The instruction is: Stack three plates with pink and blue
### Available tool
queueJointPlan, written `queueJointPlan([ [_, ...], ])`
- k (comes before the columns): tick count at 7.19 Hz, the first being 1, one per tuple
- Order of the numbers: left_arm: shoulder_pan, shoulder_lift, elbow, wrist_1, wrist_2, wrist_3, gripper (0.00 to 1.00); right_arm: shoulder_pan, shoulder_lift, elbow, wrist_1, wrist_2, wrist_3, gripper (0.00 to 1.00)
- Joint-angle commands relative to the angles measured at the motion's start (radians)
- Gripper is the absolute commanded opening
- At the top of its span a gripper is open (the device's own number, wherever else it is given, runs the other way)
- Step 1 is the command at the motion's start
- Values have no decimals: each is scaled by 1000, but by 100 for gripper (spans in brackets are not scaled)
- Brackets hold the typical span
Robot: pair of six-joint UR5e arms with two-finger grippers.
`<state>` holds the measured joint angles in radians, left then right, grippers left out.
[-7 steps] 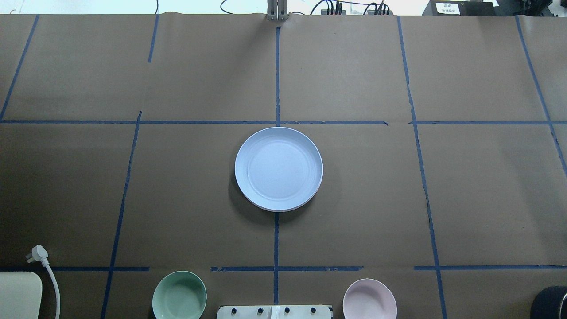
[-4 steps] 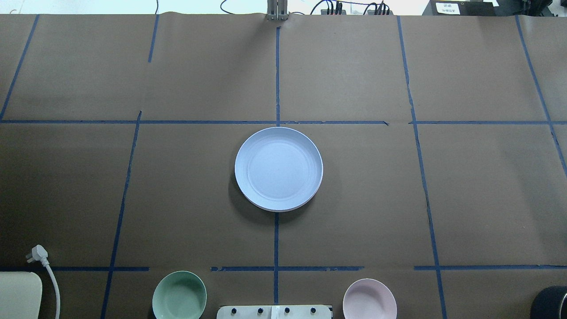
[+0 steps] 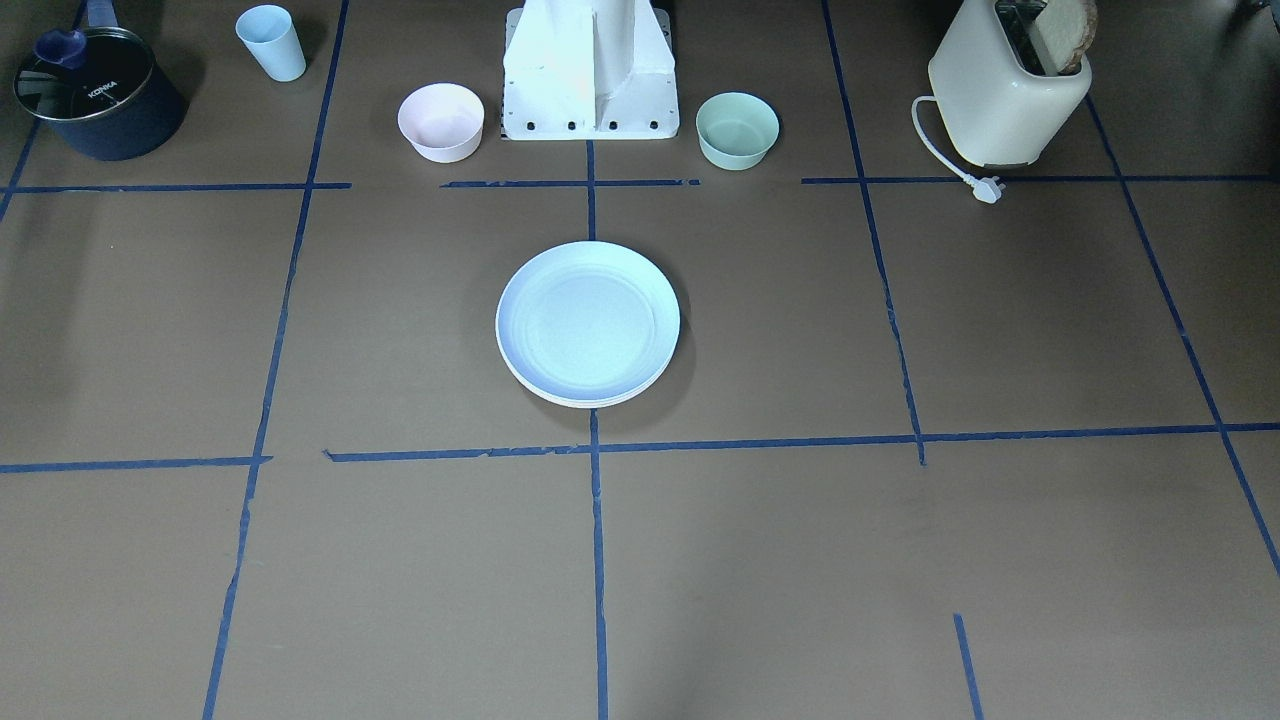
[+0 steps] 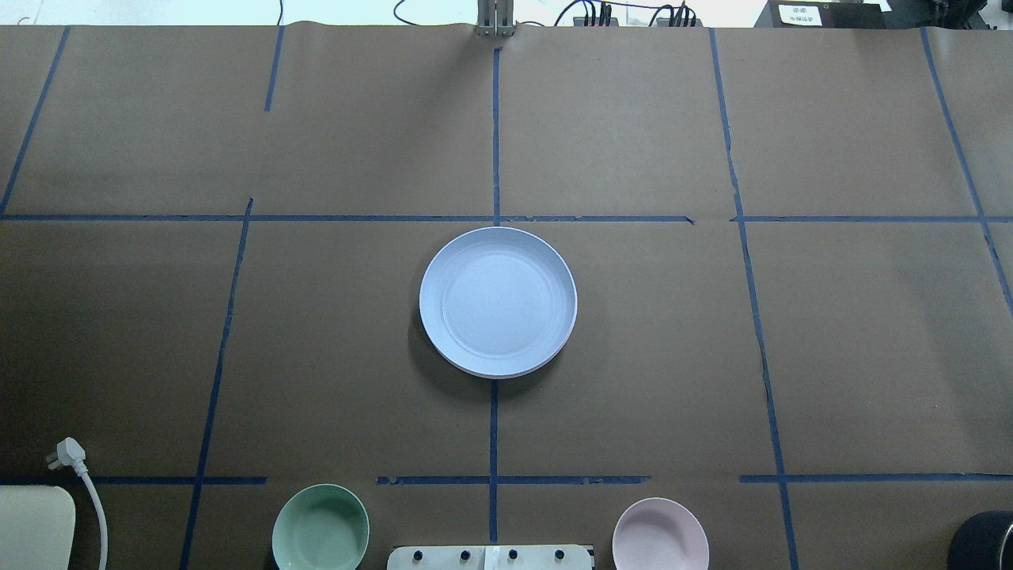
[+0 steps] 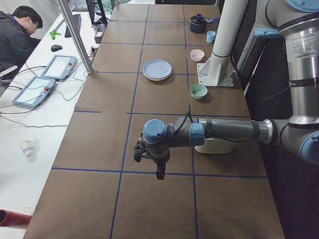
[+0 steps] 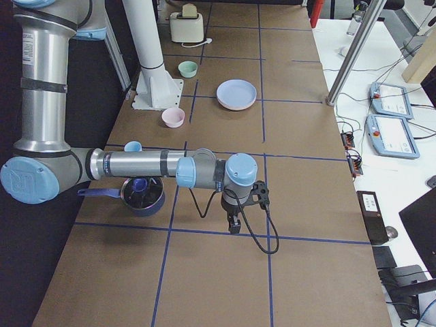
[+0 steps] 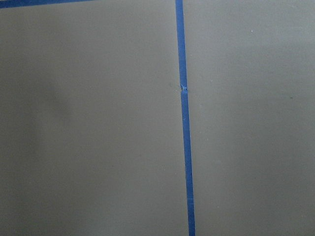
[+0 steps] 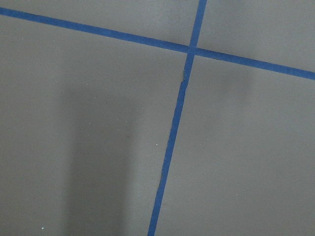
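Note:
A pale blue plate point(image 4: 498, 302) lies on top of a stack at the table's middle, also in the front view point(image 3: 588, 322). A cream-white rim point(image 3: 590, 403) shows under it; a pinkish edge shows below it in the right side view point(image 6: 235, 107). Neither gripper is in the overhead or front view. The left gripper point(image 5: 159, 174) hangs over the table's left end, far from the stack. The right gripper point(image 6: 234, 227) hangs over the right end. I cannot tell whether either is open or shut. Both wrist views show only brown paper and blue tape.
A green bowl point(image 4: 320, 528) and a small pink bowl point(image 4: 660, 534) flank the robot base point(image 3: 590, 70). A toaster point(image 3: 1005, 90) with its plug point(image 4: 67, 453) stands on the robot's left. A dark pot point(image 3: 98, 95) and a blue cup point(image 3: 271, 42) stand on its right.

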<state>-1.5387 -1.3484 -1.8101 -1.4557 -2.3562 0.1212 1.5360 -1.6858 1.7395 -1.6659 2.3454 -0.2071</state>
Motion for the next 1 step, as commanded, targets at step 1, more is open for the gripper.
queueJointPlan([
  [1,0,0,0,0,0,0,100,-2,0,0,0,0,0,100],
])
